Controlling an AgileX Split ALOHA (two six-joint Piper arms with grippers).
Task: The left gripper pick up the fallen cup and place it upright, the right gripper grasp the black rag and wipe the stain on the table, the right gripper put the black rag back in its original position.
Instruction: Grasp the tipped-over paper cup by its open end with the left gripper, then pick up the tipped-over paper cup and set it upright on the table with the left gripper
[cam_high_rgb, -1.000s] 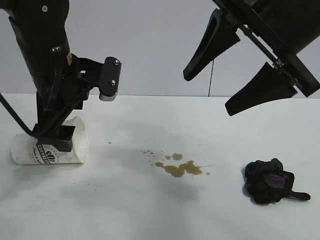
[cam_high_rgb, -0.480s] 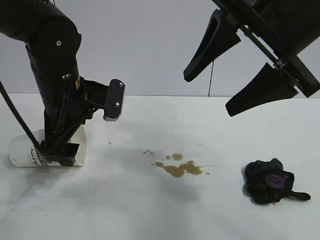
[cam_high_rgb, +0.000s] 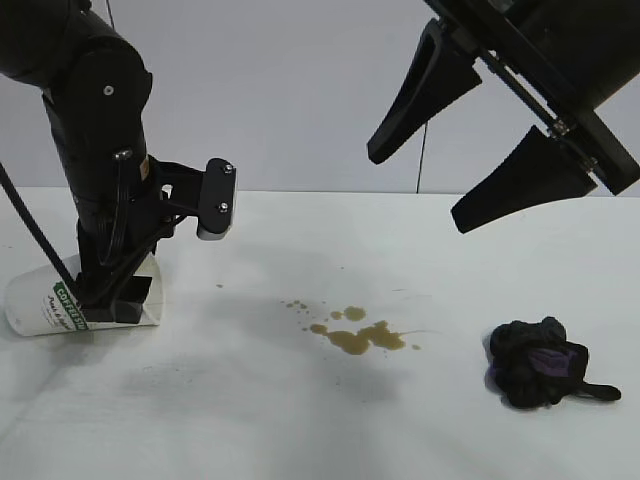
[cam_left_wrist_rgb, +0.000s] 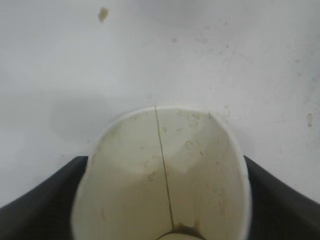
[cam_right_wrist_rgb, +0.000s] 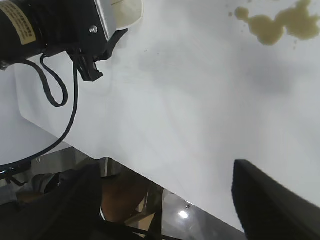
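Observation:
The cup (cam_high_rgb: 40, 305) lies on its side at the left of the table (cam_high_rgb: 300, 430), green band showing. My left gripper (cam_high_rgb: 115, 300) reaches down over the cup's mouth end. In the left wrist view both black fingers (cam_left_wrist_rgb: 45, 205) press the outside walls of the cup (cam_left_wrist_rgb: 165, 185), whose mouth looks squeezed oval. The brown stain (cam_high_rgb: 360, 337) spreads mid-table. The black rag (cam_high_rgb: 540, 375) sits bunched at the right. My right gripper (cam_high_rgb: 418, 190) hangs high above the right side, open and holding nothing, and looks down on the stain (cam_right_wrist_rgb: 280, 25).
In the right wrist view the table's edge (cam_right_wrist_rgb: 150, 172) runs diagonally, with floor and furniture below it, and the left arm (cam_right_wrist_rgb: 50, 30) with its looped cable stands over the cup. Small brown droplets (cam_high_rgb: 295, 304) lie left of the stain.
The left arm has shifted left and its fingers have closed in on the cup, which slid a little left with it. The right arm, rag and stain have not moved.

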